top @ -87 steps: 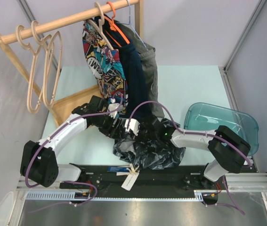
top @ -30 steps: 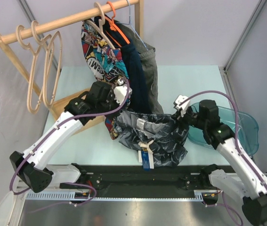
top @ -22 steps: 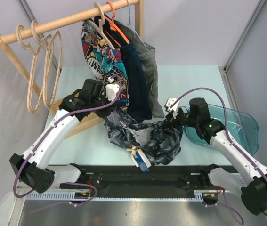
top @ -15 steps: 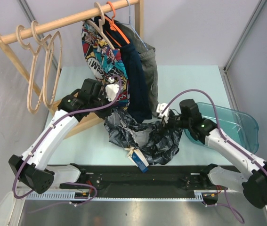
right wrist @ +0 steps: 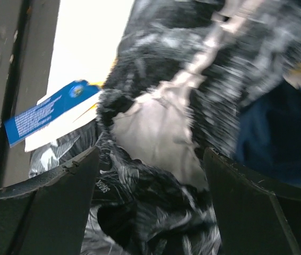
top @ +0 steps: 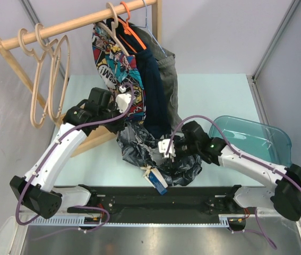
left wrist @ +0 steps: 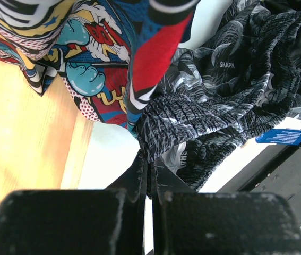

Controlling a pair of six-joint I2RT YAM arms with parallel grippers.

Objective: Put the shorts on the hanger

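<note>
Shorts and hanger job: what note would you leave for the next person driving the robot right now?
Left gripper: shut, pinching the shorts by the waistband edge.
Right gripper: open over the shorts, holding nothing.
The shorts are bunched on the table near its front edge.
Hanger: empty wooden ones hang on the rail, far left.
Done: one grip on the shorts.
Left: fetch a hanger and put the shorts on it.
</note>
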